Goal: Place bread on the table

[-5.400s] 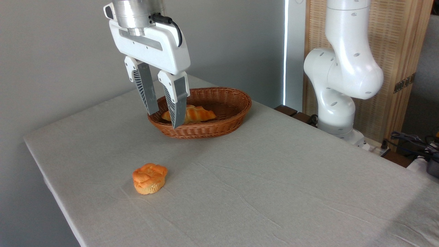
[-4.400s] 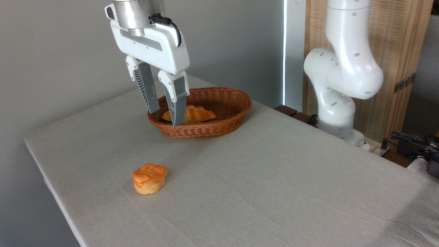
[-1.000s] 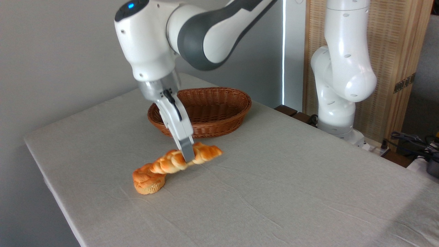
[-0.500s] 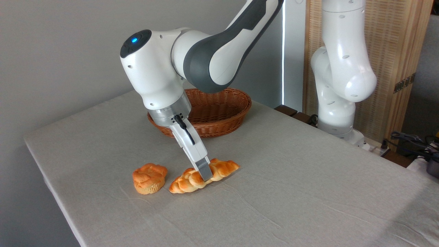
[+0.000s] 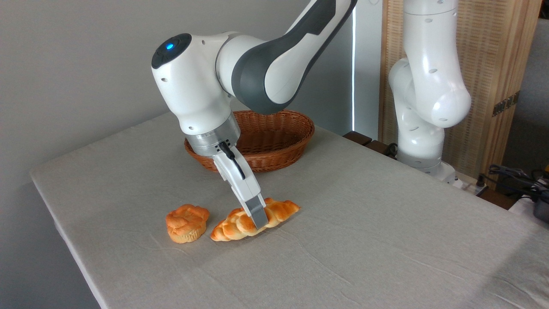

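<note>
Golden bread (image 5: 240, 223) lay on table (image 5: 364, 240), long side slanting, left end low, right end a bit farther back. Gripper (image 5: 259, 222) came down at slant onto its middle. Only near grey finger (image 5: 257, 214) showed, in front of loaf; other finger hidden. Could not tell if grip was tight or loose. Round bun (image 5: 187, 223) sat just left of bread, small gap between. Brown basket (image 5: 281, 148) stood behind, near arm (image 5: 223, 81), well apart from bread.
</note>
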